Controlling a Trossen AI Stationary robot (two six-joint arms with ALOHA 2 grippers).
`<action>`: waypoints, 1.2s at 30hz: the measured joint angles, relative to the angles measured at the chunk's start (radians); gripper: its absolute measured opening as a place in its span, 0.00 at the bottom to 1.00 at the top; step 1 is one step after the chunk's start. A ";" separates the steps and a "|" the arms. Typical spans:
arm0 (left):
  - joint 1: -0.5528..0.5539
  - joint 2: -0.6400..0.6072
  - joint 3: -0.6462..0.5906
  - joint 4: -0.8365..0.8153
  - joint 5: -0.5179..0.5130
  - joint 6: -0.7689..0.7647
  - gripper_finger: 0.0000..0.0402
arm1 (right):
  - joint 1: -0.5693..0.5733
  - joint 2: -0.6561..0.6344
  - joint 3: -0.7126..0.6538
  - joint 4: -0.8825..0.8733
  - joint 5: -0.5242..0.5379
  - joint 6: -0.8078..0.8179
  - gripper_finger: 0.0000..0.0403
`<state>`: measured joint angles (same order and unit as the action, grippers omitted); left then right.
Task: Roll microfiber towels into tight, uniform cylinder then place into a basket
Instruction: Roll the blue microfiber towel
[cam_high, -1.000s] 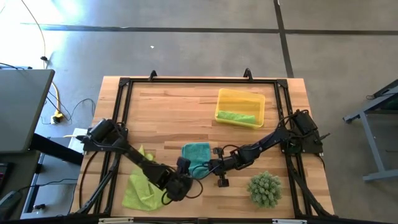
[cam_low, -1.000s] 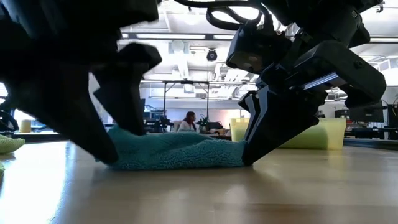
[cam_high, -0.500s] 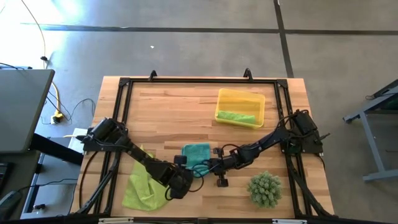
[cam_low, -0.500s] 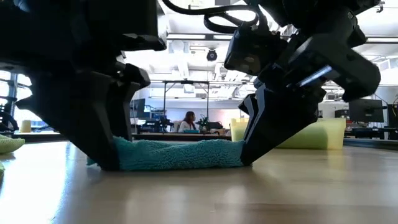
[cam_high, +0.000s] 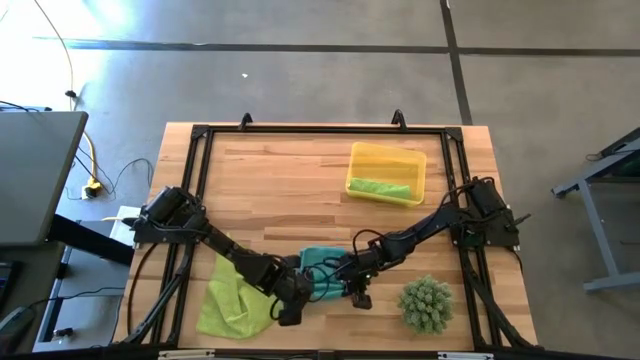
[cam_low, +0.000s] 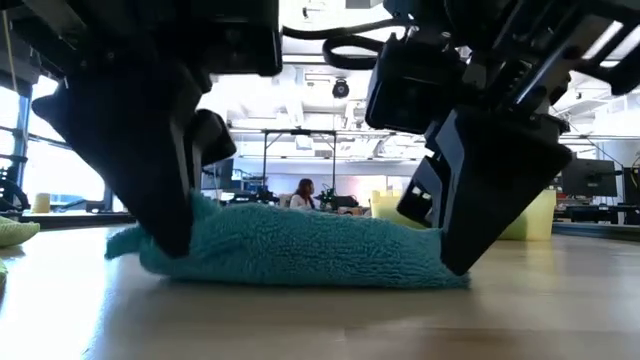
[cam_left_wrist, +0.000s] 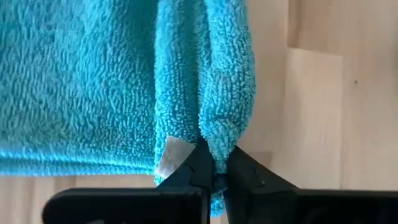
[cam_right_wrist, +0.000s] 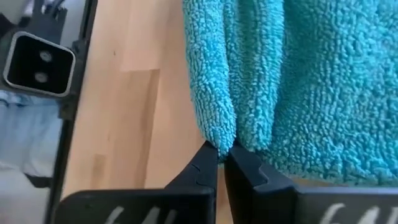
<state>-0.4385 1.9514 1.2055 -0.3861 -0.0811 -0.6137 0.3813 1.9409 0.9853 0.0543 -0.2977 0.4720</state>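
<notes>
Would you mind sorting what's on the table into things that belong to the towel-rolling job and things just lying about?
Part of the job:
- teal towel, pinched by left gripper and right gripper
- lime-green towel, loose on the table
- rolled green towel in the yellow basket

Lying about:
- spiky green plant

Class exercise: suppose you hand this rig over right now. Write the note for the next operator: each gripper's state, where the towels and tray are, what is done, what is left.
Left gripper: shut on the teal towel, pinching one end of its near edge.
Right gripper: shut on the same edge's other end.
Teal towel: near the table's front centre, edge folded over, not yet a cylinder.
Yellow tray: far right of the table, one rolled lime-green towel inside. That towel is done.
Second lime-green towel: crumpled at front left, untouched.
Left: finish rolling the teal towel, tray it, then roll and tray the last one.
</notes>
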 joint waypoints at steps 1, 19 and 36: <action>0.001 -0.005 -0.001 -0.002 0.013 -0.009 0.01 | 0.000 0.000 0.000 0.002 -0.002 0.018 0.00; 0.083 -0.103 -0.292 0.482 0.229 -0.341 0.01 | -0.005 -0.054 -0.001 -0.008 -0.025 0.165 0.00; 0.056 -0.125 -0.456 0.674 0.030 -0.713 0.01 | 0.015 -0.044 -0.020 -0.015 0.245 0.252 0.00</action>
<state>-0.3822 1.8263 0.7498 0.2881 -0.0507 -1.3266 0.3962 1.8965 0.9653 0.0395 -0.0527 0.7240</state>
